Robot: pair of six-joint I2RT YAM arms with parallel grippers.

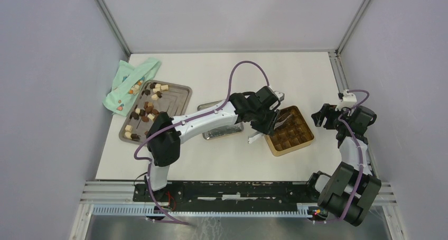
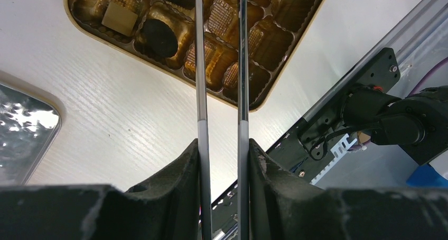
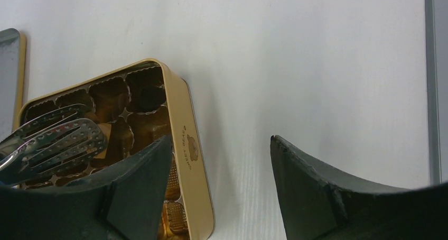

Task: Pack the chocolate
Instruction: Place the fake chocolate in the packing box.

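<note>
my left pincer (image 2: 222, 145) is pressed onto the two blades of the tweezers (image 2: 199, 65), pinching them partly together. their perforated tips hang over the gold tin (image 3: 190, 145). i cannot tell whether a chunk sits between the tips. my right pincer (image 3: 220, 139) stands spread and empty, just beside the tin's wall.

most of the chocolate (image 1: 145, 110) lies loose on the tray (image 1: 179, 92), well apart to the left. a dark piece (image 2: 158, 37) and a tan piece (image 2: 120, 18) already sit in compartments.

procedure, as i judge it: centre the tips over one vacant compartment. descend vertically. relax the squeeze only when low. avoid striking the dividers.
</note>
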